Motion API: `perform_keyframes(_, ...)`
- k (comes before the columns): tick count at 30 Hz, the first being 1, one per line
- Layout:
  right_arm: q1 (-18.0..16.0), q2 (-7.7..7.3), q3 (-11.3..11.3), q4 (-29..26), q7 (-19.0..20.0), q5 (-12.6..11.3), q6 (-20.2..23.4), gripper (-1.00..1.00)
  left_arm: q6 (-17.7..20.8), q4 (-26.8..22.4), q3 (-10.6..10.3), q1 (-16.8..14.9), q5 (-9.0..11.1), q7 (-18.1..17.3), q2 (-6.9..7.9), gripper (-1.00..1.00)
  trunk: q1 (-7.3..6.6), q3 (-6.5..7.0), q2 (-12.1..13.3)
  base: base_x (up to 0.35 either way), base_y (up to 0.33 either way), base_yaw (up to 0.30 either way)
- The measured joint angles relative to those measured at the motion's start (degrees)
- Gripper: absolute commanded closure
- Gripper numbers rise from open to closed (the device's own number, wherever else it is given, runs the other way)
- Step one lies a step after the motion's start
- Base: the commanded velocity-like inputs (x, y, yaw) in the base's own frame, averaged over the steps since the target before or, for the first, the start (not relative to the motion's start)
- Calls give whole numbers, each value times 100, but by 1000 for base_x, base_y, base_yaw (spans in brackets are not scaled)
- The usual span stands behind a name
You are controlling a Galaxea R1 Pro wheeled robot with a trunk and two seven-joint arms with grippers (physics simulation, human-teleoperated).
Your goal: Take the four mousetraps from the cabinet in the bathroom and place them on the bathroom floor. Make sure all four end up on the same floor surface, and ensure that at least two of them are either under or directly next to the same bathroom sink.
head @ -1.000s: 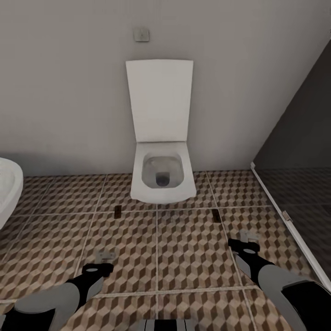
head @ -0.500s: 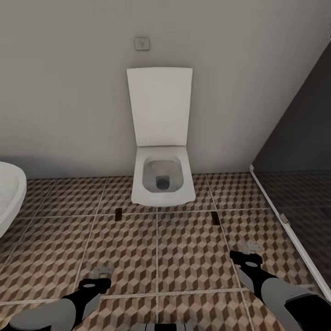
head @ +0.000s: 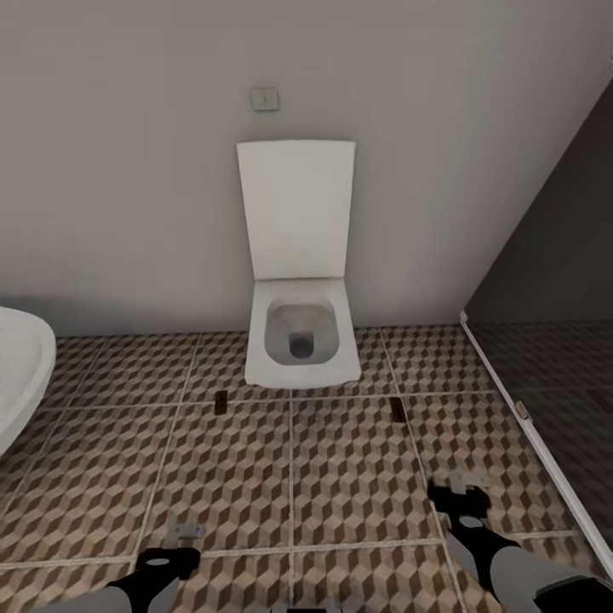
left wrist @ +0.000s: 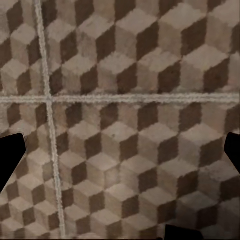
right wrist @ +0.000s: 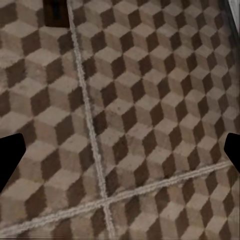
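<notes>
Two mousetraps (head: 220, 403) (head: 397, 409) flank toilet (head: 301, 340) on bathroom floor (head: 358, 477).

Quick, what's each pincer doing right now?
Left pincer: open, holding nothing.
Right pincer: open, holding nothing.

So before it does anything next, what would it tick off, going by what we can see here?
1. Mousetraps on the floor: two show, left mousetrap and right mousetrap, flanking the toilet. Four needed: not ok.
2. Both on the same bathroom floor: ok.
3. Near the sink: a white basin edge shows, but what it is, cannot tell.
4. Left gripper empty, fingers apart: ok.
5. Right gripper empty, fingers apart: ok.
6. Cabinet with remaining traps: cannot tell.
</notes>
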Motion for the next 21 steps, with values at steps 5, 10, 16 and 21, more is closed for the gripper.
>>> perform_keyframes(5, 181, 0, 8, -3, 1, 19, -183, -100, -11, 1, -1, 133, 0, 0, 8, -100, -110, 130, 201, 0, 0, -45)
perform_keyframes(10, 338, 0, 15, -2, 1, 25, -285, -100, -15, 2, -1, 264, 0, 0, 11, -100, -220, 264, 401, 0, 0, -57)
perform_keyframes(16, 565, 0, 17, -4, 2, 73, -342, -100, -16, 2, 1, 433, 0, 0, 18, -100, -351, 427, 642, 0, 0, -55)
perform_keyframes(21, 760, 2, 16, -4, 2, 103, -460, -100, -17, 2, 0, 552, 0, 0, 26, -100, -461, 563, 842, 0, 0, -22)
